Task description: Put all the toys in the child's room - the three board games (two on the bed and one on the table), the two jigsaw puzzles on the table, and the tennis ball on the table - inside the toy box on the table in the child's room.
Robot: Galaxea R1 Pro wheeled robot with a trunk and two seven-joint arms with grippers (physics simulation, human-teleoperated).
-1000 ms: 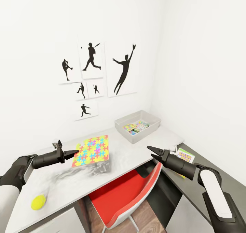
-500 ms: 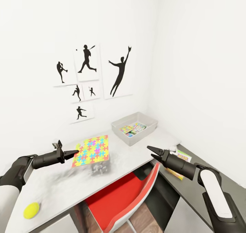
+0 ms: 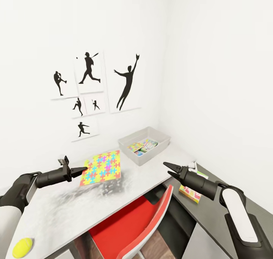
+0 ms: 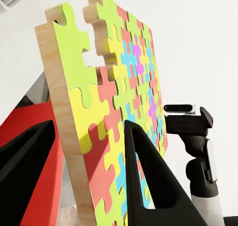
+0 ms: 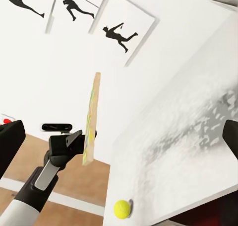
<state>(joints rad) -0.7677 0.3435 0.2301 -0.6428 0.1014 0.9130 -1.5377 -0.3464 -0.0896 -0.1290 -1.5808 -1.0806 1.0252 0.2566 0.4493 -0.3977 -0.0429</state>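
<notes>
left gripper [image 3: 84, 170] clamped on the edge of the flat multicolour jigsaw puzzle [image 3: 101, 167], held above the pale mottled table [image 3: 68, 209] | right gripper [image 3: 165, 167] spread apart, holding nothing | shallow grey toy box [image 3: 160, 138] at the table's far end

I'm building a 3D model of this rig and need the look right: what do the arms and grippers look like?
Both arms have black rounded joints with white forearm shells. The left gripper and right gripper are matte black, each tapering into two pointed, wedge-shaped fingers. A small black-and-silver camera block sits on top near the left wrist. No cables or markings are visible.
</notes>
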